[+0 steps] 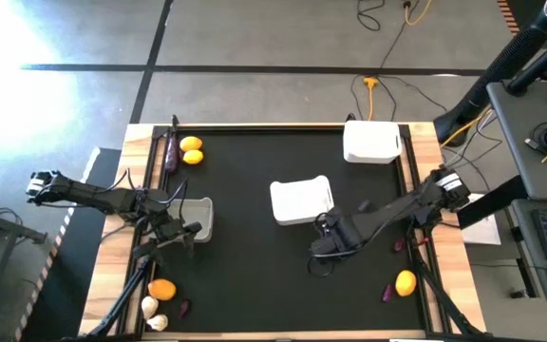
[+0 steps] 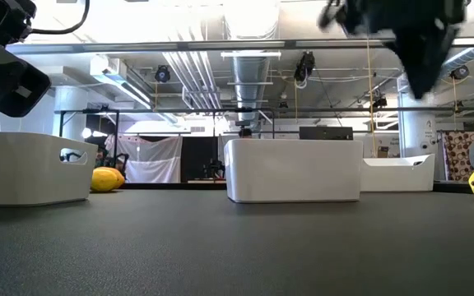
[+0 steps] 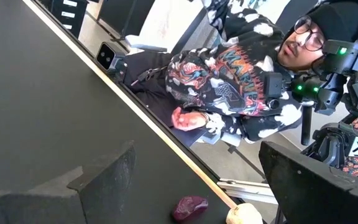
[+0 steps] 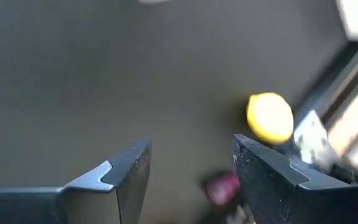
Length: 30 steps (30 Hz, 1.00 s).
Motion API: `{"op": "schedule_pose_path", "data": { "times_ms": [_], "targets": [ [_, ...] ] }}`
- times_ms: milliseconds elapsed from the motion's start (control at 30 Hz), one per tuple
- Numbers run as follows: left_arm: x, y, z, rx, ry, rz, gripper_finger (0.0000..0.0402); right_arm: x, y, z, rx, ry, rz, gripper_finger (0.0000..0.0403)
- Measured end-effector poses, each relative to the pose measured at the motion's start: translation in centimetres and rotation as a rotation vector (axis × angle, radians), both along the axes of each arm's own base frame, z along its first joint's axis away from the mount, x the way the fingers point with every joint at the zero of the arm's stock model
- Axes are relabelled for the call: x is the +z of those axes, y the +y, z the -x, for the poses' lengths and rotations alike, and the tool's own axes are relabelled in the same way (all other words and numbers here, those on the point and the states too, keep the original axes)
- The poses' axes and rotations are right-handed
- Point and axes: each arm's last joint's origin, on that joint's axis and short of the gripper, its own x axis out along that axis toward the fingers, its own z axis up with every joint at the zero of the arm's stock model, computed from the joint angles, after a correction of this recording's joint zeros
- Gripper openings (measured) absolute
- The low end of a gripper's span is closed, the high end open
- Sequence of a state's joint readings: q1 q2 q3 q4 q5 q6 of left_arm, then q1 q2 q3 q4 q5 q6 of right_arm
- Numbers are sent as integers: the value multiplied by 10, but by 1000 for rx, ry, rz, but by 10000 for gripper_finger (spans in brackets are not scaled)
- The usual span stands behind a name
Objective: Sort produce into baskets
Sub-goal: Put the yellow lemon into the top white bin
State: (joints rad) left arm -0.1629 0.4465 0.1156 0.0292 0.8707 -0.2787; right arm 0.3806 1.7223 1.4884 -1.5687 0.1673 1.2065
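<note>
Currently, high view: right gripper [image 1: 323, 249] sits lower centre-right of frame, just below the middle basket [image 1: 302, 200]; fingers [image 4: 129, 171] parted with nothing between them, over bare black surface [image 1: 254, 275]; its wrist view shows a yellow lemon [image 4: 270, 117] and a blurred purple piece [image 4: 222, 188] ahead of the fingers; another lemon [image 1: 405, 282] and a purple piece [image 1: 388, 293] sit lower right of the high view; left gripper [image 1: 194, 230] at centre-left, fingers wide open and empty, beside the left basket [image 1: 198, 218], which the arm partly covers; third basket [image 1: 371, 142] upper right, near the surface edge; two lemons [image 1: 191, 150] and a dark eggplant [image 1: 170, 152] upper left; orange citrus [image 1: 162, 289], two garlic bulbs [image 1: 153, 314] and a small purple piece [image 1: 184, 307] lower left; left wrist view shows a purple piece [image 3: 189, 207] and garlic [image 3: 245, 214] at the frame's bottom, plus a seated person [image 3: 241, 74] in a patterned sweater beyond the surface; low view: all three baskets stand upright, a lemon [image 2: 107, 179] beside the left one.
</note>
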Motion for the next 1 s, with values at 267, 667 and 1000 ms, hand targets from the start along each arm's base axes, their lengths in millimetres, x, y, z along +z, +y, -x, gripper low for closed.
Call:
{"op": "schedule_pose_path", "data": {
  "times_ms": [267,667,1000],
  "targets": [
    [0,0,0,0,0,0,327,-46,-36,26,15,307,-145,241],
    [0,0,0,0,0,0,327,-89,-79,62,129,586,-271,344],
    [0,0,0,0,0,0,327,-118,-83,69,327,522,-289,346]
  ]
}}
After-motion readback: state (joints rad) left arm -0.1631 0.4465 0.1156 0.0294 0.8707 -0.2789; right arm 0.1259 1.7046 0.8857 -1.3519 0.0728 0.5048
